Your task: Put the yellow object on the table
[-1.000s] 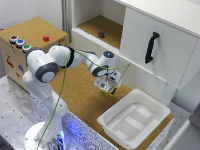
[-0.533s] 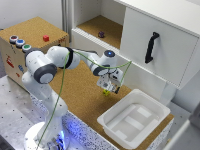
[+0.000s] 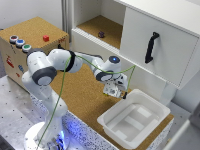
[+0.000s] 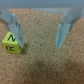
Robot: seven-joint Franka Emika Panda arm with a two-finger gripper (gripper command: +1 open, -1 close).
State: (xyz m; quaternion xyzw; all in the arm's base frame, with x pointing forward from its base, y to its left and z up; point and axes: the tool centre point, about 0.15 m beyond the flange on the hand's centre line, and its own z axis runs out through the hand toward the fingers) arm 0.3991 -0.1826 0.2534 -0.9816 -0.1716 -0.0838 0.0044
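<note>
Brown cork table (image 3: 82,97): it fills the space under your arm, and the wrist view shows its grainy top all around.
Pincer (image 3: 115,93): it hangs low over the table, close to the white tub (image 3: 134,118) and in front of the white cupboard (image 3: 155,47).
Pincer state: the two fingers (image 4: 62,27) stand wide apart, and nothing is held between them.
Yellow object (image 4: 10,43): a small yellow block with a dark mark on it, and it sits on the cork.
Where it lies from the pincer: it is not in the gap. It sits just outside one finger, right beside that fingertip and a bit lower down; you cannot tell if they touch.
Its shape: short and blocky, about as wide as it is tall, so no long side to line up with.
Exterior view: you can pick out only a bit of the block there, because it is small and the pincer is in the way.
Task so far: the block looks like it is already down on the table, so the job seems nearly done.
Next move, a guess: go straight up, because a sideways slide toward the block could bump it.
</note>
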